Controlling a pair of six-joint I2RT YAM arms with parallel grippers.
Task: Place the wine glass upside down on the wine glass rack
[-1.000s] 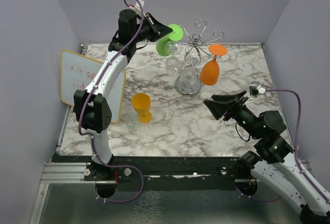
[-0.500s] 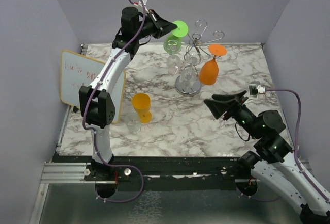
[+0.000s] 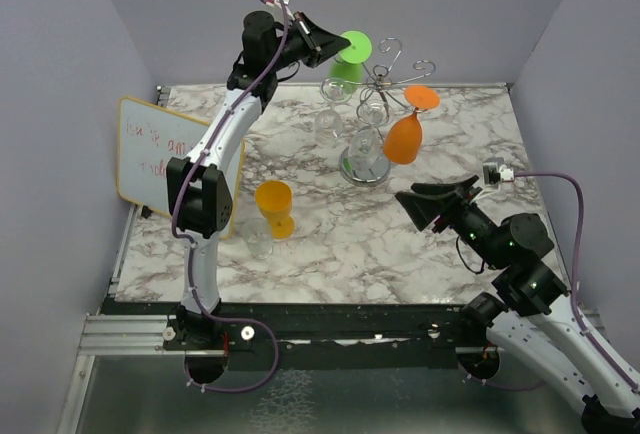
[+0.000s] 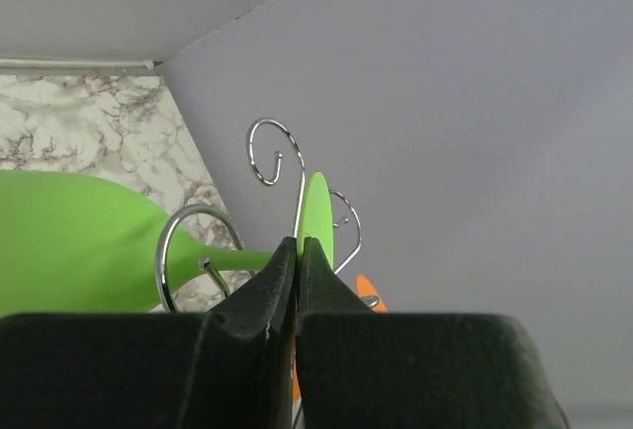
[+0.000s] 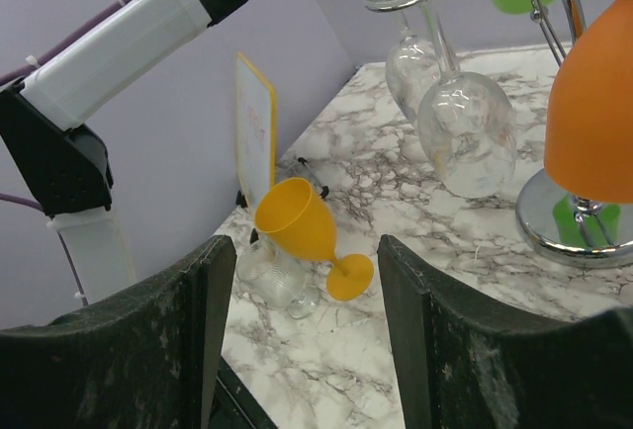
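Table [image 3: 330, 244]: marble-patterned, lying well below the left hand [image 3: 338, 49] and under the right hand [image 3: 435, 194].
Walls: grey on three sides; the back wall is close beyond the left hand's fingertips.
Whiteboard [image 3: 150, 154]: propped at the table edge, well below and behind the left hand.
Wine glass rack [image 3: 352, 172]: chrome; its curled arms are just ahead of the left fingertips, its base far beneath them.
Hung glasses: an orange glass [image 3: 405, 137] and clear glasses [image 3: 330, 124] hang bowl-down below and beyond the left hand.
Left hand: clenched on the rim of the green glass's foot.
Right hand: released, nothing held, well apart from the rack.
Wine glass [image 3: 345, 66]: green, held inverted, foot at the fingertips, bowl below them; a chrome curl [image 4: 193, 251] loops by the stem. Whether the foot already bears on it cannot be told.
Yellow glass [image 3: 274, 204]: on the table, far below the left hand, a small clear glass [image 3: 258, 244] beside it.
Handling: the green glass is judged light, stiff and smooth, likely plastic; it could pivot in an edge pinch.
Hold: the foot rim is judged right, since the stem is left free for the slot.
Open room: little ahead of the fingertips; more is offered above them and back toward the left arm. The hung clear glasses are judged fragile if bumped.
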